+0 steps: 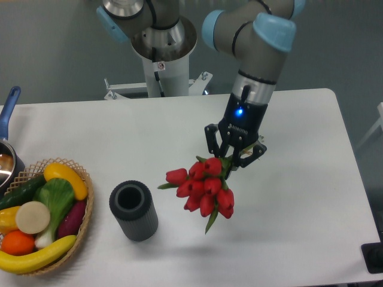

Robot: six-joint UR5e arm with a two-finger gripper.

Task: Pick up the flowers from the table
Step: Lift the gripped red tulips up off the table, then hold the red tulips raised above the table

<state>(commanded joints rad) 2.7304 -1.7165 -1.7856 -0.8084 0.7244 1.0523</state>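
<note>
The flowers [203, 188], a bunch of red tulips with green leaves, hang in the air above the white table [299, 197], blooms pointing toward the camera and down-left. My gripper [234, 156] is shut on their green stems just above the blooms. Most of the stems are hidden behind the black fingers. A faint shadow lies on the tabletop beneath the bunch.
A dark grey cylindrical vase [133, 210] stands upright left of the flowers. A wicker basket [85, 219] of fruit and vegetables sits at the table's left edge, with a blue-handled pot [6, 154] behind it. The arm's base column [163, 57] rises at the back.
</note>
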